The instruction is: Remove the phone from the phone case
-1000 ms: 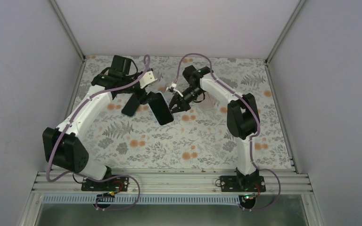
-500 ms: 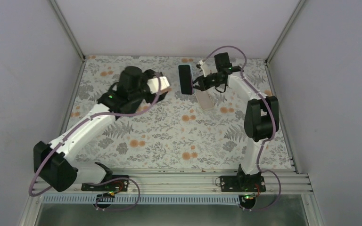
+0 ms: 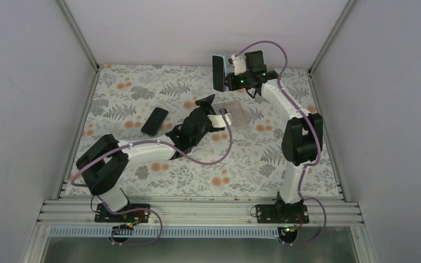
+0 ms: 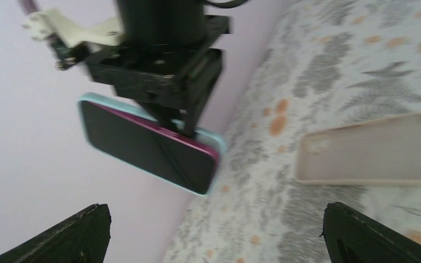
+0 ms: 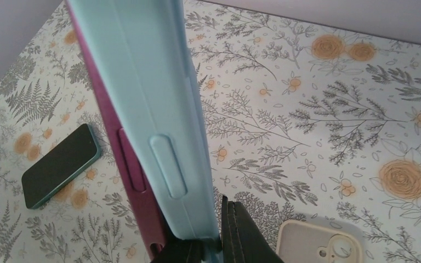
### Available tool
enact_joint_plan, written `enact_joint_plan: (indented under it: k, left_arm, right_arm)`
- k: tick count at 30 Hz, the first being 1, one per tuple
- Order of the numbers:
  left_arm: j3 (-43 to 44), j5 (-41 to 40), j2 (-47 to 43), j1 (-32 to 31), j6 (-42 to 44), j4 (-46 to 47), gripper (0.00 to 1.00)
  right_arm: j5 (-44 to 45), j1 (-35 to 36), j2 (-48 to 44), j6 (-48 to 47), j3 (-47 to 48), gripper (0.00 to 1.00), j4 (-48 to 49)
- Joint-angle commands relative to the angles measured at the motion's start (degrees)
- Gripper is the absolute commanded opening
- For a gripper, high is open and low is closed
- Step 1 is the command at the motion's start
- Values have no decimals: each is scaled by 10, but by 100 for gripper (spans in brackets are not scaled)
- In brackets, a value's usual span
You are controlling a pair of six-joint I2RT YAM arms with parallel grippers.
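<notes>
right claw clenched on phone in blue case, far | left claw released, empty | beige case on surface

I operate in a laboratory test cell: my arm bases bolt to an aluminium rail at the near edge of the floral-covered table, plain pale panels enclose its other three sides, and aluminium posts rise from its far corners.
</notes>
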Motion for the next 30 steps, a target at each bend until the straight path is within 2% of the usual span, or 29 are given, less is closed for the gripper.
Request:
enact_joint_plan:
  k: [1,4,8,18,30]
  left_arm:
    - [17,-95,43,8,42,194,96]
    - [9,-84,55,17,40,234,98]
    - [50,-60,77,36,-6,163,98]
    - [105,-36,121,60,-30,103,97]
    - [123,-49,145,74,-51,98,96]
  right_arm:
    - [-6,8,-17,22,-10,4,41]
    - [-17,8,-23,25,-14,4,40]
    - [-29,12,-25,33,-8,4,38]
    - [-41,22,-40,38,-12,3,41]
    - [-46,26,-46,36,-14,3,40]
